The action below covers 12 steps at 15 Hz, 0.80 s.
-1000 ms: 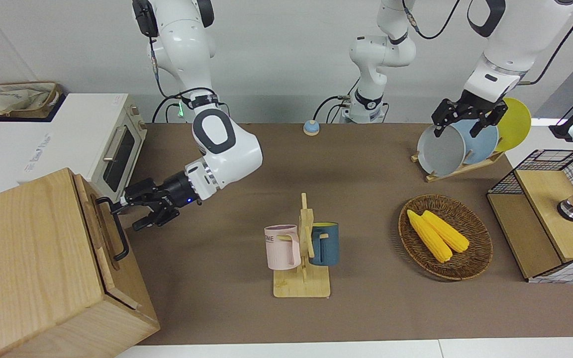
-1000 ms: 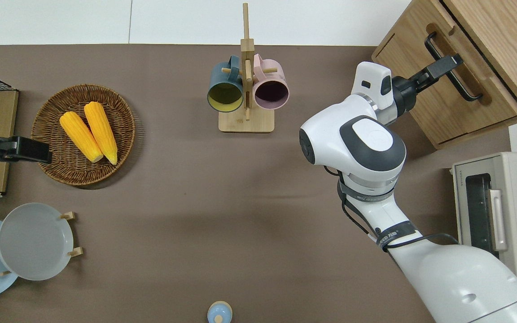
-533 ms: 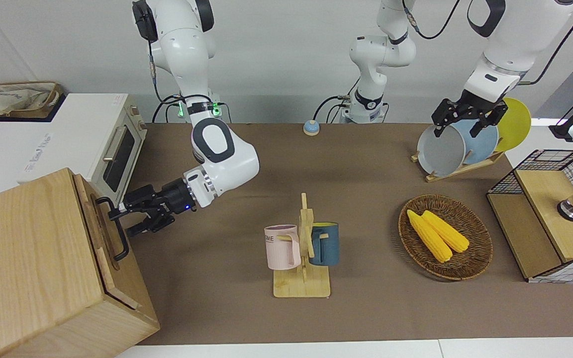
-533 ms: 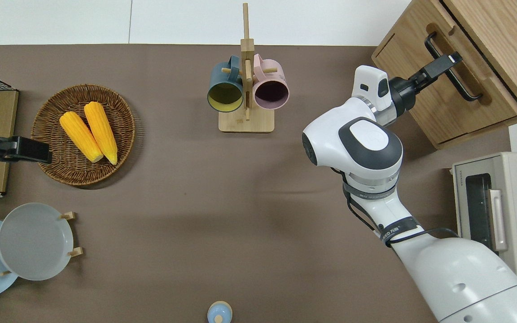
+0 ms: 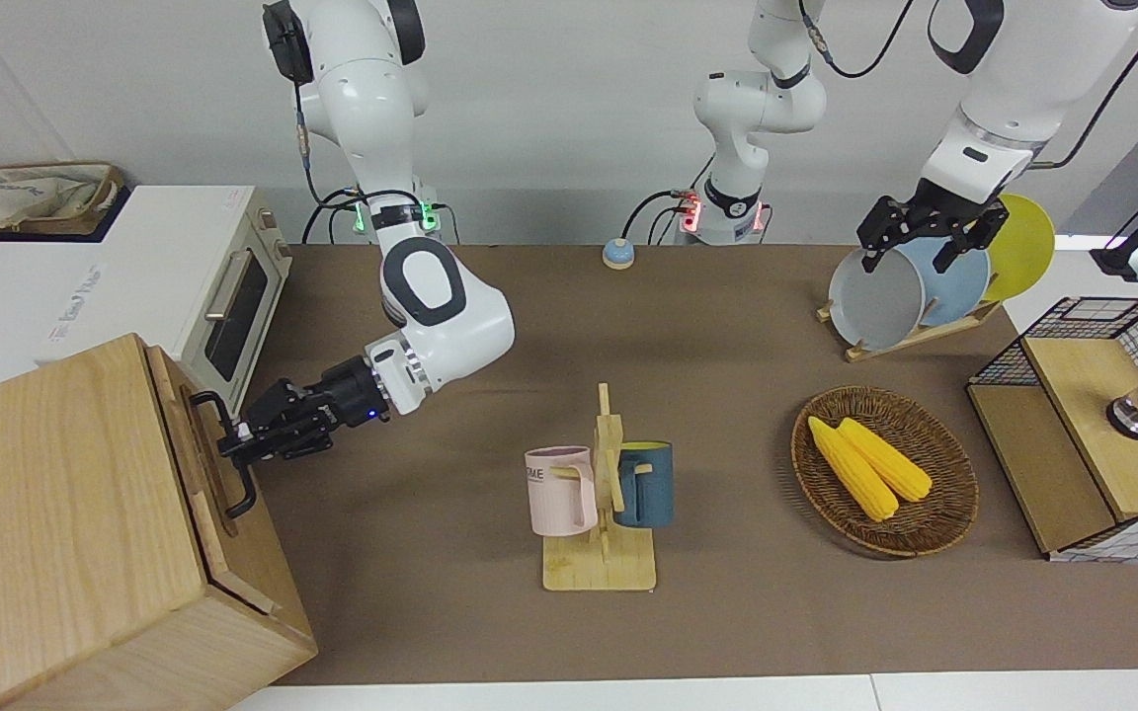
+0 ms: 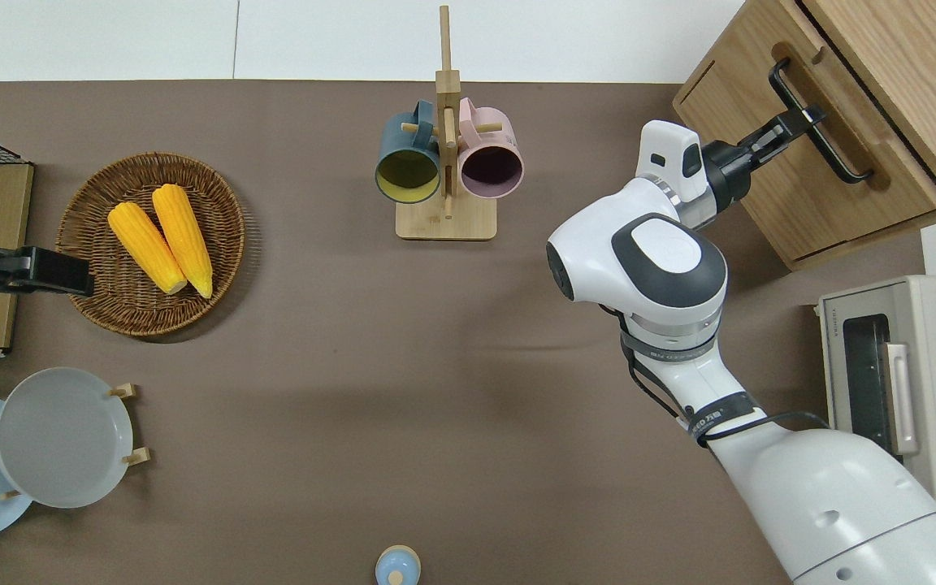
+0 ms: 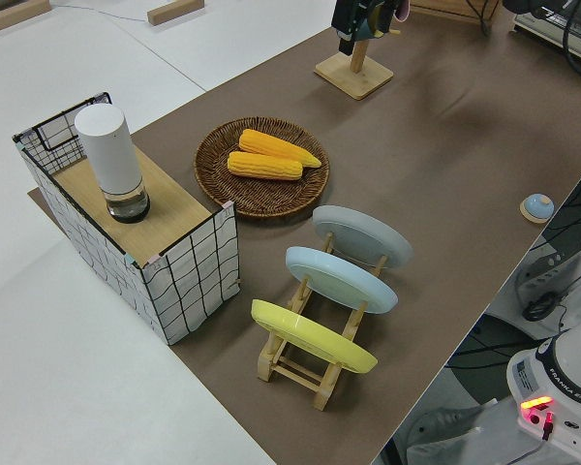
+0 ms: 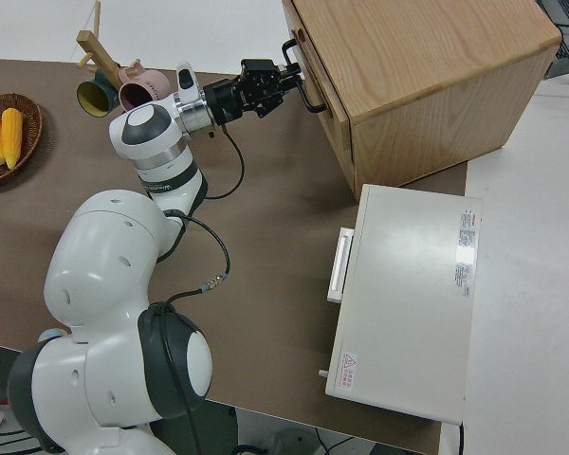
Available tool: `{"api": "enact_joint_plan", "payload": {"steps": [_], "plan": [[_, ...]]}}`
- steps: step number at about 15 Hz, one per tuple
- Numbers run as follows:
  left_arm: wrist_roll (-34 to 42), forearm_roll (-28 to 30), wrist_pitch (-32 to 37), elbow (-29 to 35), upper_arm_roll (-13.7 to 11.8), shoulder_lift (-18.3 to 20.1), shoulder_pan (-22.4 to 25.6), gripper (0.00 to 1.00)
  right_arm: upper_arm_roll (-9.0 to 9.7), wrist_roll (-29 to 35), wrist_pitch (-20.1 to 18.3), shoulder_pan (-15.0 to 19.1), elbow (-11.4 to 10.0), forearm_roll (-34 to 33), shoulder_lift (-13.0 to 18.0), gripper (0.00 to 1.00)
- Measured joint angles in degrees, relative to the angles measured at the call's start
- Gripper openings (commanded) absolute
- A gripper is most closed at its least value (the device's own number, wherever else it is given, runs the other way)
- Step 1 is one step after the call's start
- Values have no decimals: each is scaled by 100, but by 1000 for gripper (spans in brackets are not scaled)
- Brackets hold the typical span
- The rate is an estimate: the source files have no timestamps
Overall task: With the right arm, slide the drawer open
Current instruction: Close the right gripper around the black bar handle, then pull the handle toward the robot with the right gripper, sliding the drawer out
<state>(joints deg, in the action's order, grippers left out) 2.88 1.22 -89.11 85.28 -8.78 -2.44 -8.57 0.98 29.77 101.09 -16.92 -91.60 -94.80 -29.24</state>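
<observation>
Closest to the robots I see the white toaster oven with a silver handle [image 6: 894,398] at the right arm's end of the table, and farther out from it stands the big light-wood cabinet [image 5: 55,513] that carries the wide, shallow light-wood drawer [image 6: 809,154], its front facing the middle of the table. My white right arm with the small blue wrist light [image 5: 431,316] reaches across to that front, and its black two-finger gripper [image 5: 238,444] sits on the black metal bar handle [image 6: 817,130], the fingers pressed in on the bar from both sides about midway along it. The drawer front lies close against the cabinet face; I cannot tell whether a gap has opened. Toward the table's middle, farther from the robots, a wooden mug rack [image 6: 445,146] holds a pink mug [image 5: 561,491] and a dark blue mug [image 5: 645,484]. The left arm [image 5: 994,109] is parked, and its fingers stand wide open.
</observation>
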Motion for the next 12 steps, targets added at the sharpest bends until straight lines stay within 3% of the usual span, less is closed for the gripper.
{"api": "enact_joint_plan", "payload": {"steps": [6, 12], "plan": [[0, 0, 0, 0, 0, 0, 0, 995, 1, 36, -45, -32, -11, -34, 3, 0], [0, 0, 0, 0, 0, 0, 0, 995, 15, 110, -485, -365, -113, 6, 2, 0]]}}
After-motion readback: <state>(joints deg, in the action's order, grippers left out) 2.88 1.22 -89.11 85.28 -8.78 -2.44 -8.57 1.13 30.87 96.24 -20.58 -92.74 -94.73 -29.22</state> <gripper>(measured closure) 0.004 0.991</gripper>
